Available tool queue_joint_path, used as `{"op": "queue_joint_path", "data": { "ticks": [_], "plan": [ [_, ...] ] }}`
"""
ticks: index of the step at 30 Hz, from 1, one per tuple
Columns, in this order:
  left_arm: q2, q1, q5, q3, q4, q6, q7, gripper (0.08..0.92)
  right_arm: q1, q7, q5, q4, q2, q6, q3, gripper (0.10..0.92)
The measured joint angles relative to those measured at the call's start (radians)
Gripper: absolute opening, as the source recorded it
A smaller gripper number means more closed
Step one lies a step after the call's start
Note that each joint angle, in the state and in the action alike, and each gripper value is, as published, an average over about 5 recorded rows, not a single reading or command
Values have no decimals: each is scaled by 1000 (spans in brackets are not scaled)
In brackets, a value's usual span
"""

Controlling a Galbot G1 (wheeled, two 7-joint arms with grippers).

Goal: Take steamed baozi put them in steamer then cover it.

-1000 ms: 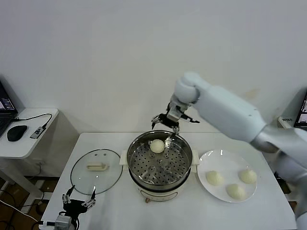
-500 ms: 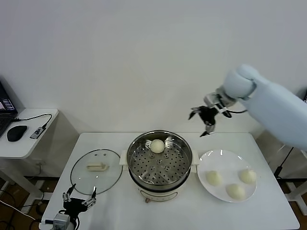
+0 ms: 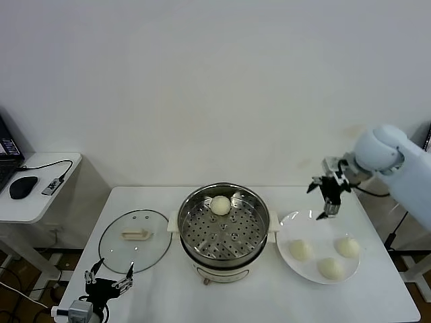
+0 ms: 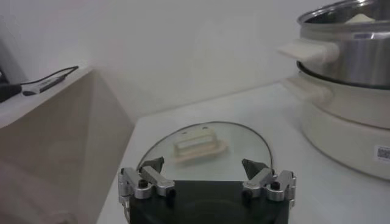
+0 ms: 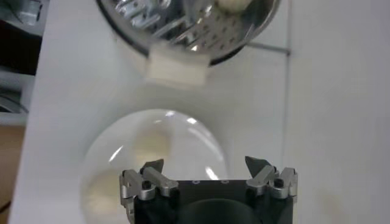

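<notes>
One baozi lies on the perforated tray at the back of the steamer; it also shows in the right wrist view. Three baozi lie on the white plate. The glass cover lies flat on the table left of the steamer, cream handle up; it also shows in the left wrist view. My right gripper is open and empty, hovering above the plate's far edge. My left gripper is open and empty, low at the table's front left corner.
A side table at far left holds a mouse and a cabled box. The steamer's cream handle shows in the right wrist view, beyond the plate. A white wall stands behind the table.
My right gripper has swung from over the steamer's back rim rightward and down to above the plate. The baozi stays in the steamer. The left arm has risen slightly.
</notes>
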Motion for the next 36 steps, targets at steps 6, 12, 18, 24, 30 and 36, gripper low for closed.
{"op": "queue_joint_path", "data": {
  "ticks": [6,12,18,24,30,36],
  "plan": [
    [-3,2,0,-5,-6,4,1,823,-58,7,-35,-18,19,-13,4,823],
    [-4,2,2,-8,0,4,1,823,-103,13,-66,-46,46,-19,8,823],
    [-7,-2,8,-5,10,4,1,823,-149,15,-98,-75,77,-19,26,823],
    [-8,-5,12,-4,13,5,2,823,-183,22,-128,-112,117,-11,37,823],
    [-6,-5,12,-5,20,5,1,823,-209,33,-156,-147,155,3,44,823],
    [-9,-6,14,-4,24,5,1,823,-221,43,-181,-180,191,17,50,823]
  ]
}}
